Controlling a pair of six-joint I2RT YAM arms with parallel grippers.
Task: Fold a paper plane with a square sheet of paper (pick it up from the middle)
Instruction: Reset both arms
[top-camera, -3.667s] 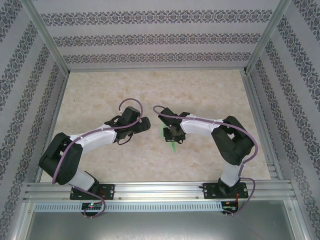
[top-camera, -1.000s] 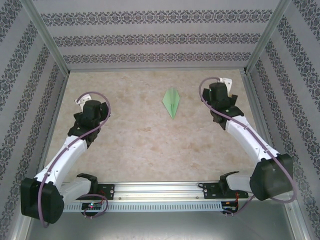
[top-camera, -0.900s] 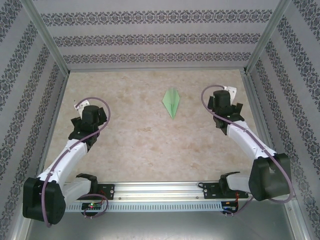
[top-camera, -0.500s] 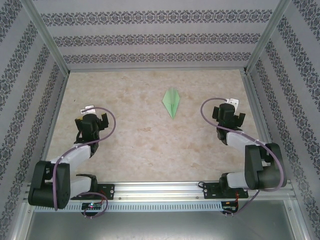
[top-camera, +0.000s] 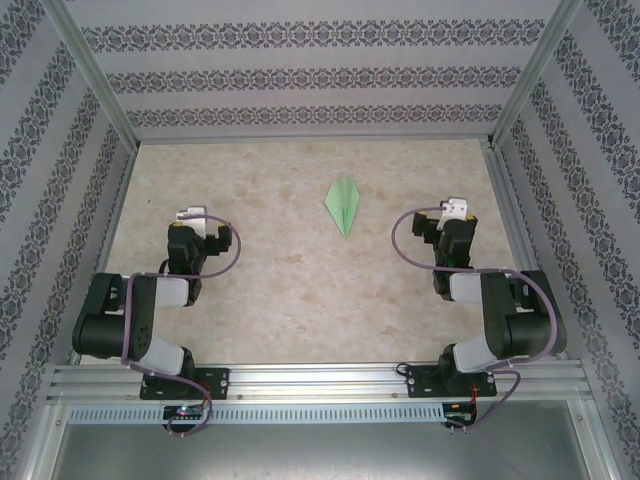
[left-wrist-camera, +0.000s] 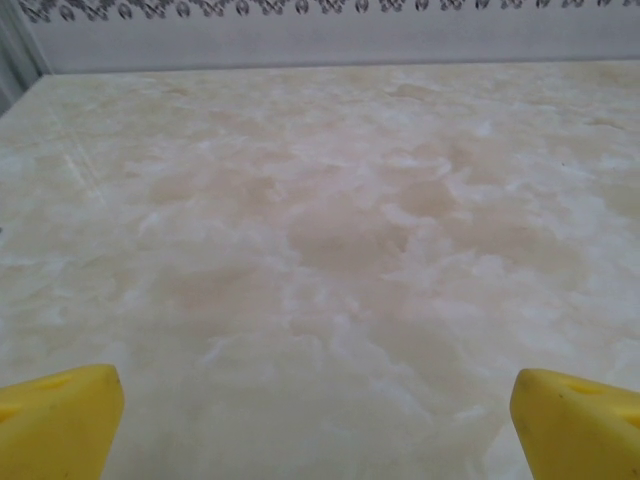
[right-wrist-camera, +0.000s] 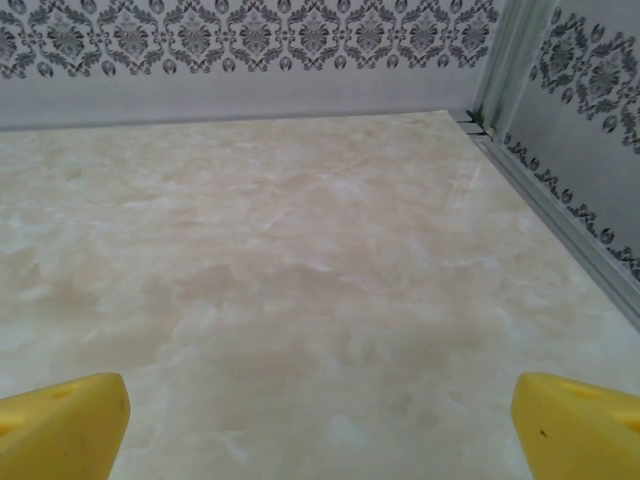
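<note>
**Top view.** The paper plane (top-camera: 343, 205) lies flat on the table (top-camera: 280, 290), in the far middle area. Its long point aims toward the near edge. Nothing touches it. Both arms are folded back close to their bases. The left hand (top-camera: 190, 232) sits over the left part of the table and the right hand (top-camera: 450, 228) over the right part. The plane lies between the two hands and farther from the bases than either. It is well apart from both, and somewhat nearer the right hand than the left.

**Left wrist view.** The left hand (left-wrist-camera: 318, 425) has its jaws spread fully wide. The yellow fingertips (left-wrist-camera: 55, 420) appear at the two lower corners. Bare marbled table surface lies between and beyond them, up to the patterned back wall (left-wrist-camera: 330, 25). The hand holds nothing.

**Right wrist view.** The right hand (right-wrist-camera: 320, 425) is likewise spread fully wide and grips nothing. Its yellow fingertips (right-wrist-camera: 60, 425) sit in the lower corners. Bare table runs ahead to the back wall, and a metal frame rail (right-wrist-camera: 560, 210) borders the table on the right.
</note>
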